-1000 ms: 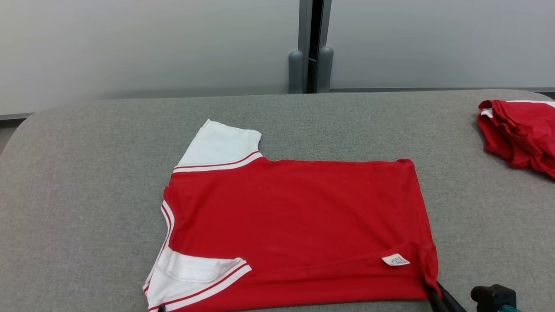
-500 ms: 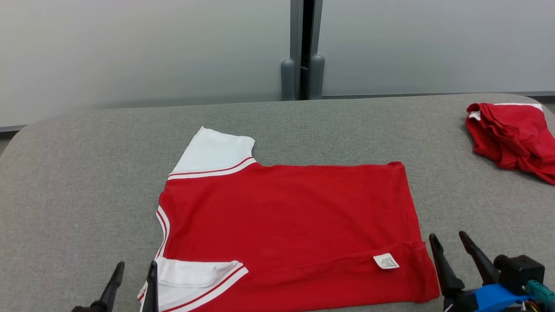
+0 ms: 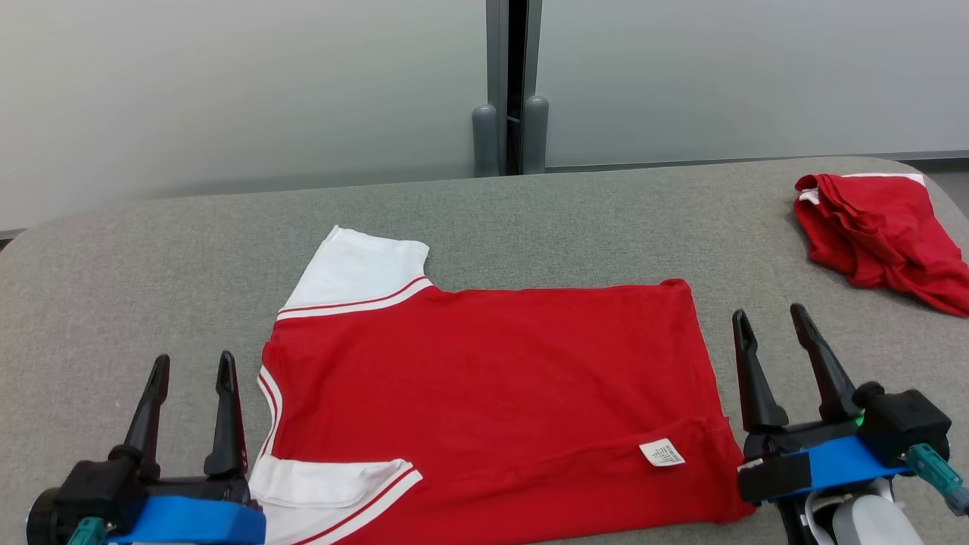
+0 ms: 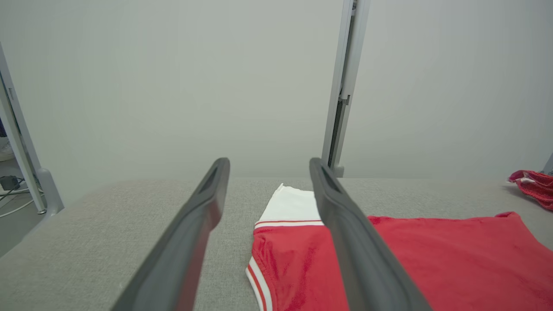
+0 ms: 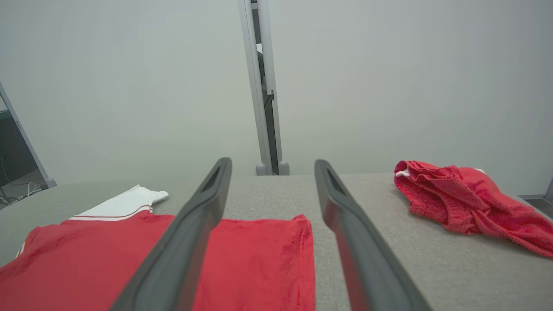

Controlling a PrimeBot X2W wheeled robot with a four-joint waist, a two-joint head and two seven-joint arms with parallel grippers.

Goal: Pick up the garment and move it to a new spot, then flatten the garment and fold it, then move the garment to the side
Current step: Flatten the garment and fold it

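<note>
Left hand (image 3: 192, 358), right hand (image 3: 767, 311) flank the garment (image 3: 492, 393).

Grey fabric-covered table (image 3: 530, 204) with rounded corners, with two red garments lying on it.
A red T-shirt (image 3: 492, 378) lies flat at the middle of the table, toward the near edge, with its neckline to the left and its hem to the right. Its far white sleeve (image 3: 356, 269), edged with red and white stripes, spreads flat away from the body. The near white sleeve (image 3: 325, 484) is folded in over the red cloth at the shirt's near left corner. A small white label (image 3: 662, 453) shows on the shirt close to its near right corner. Well apart, by the table's far right corner, a crumpled red garment (image 3: 870, 227) with a little white trim lies in a heap.
</note>
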